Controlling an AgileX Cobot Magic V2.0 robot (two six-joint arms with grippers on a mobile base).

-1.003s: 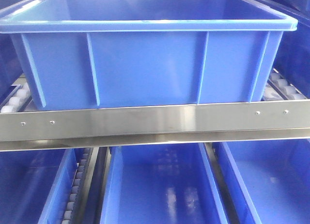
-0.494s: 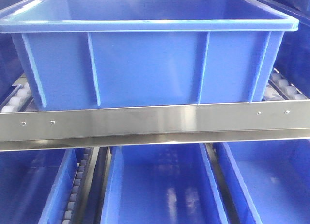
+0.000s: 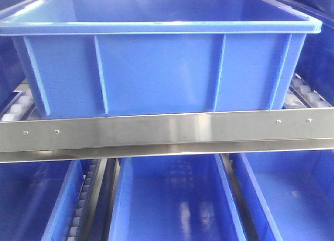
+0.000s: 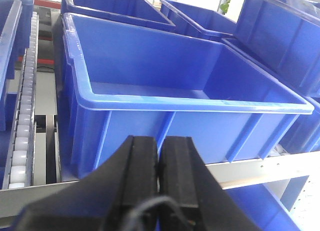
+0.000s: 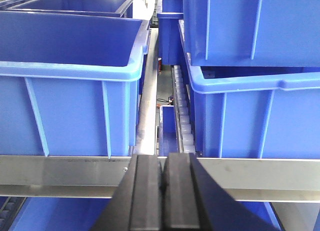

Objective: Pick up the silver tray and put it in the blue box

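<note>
From the front, the blue box sits on a roller shelf behind a steel rail; no silver tray shows. The left wrist view has the left pincer pressed together before the box. The right wrist view shows the right pincer likewise closed, empty.

The blue box hides its own floor in the front view. Lower bins run off the bottom edge. Both hands' bases leave the wrist frames.
</note>
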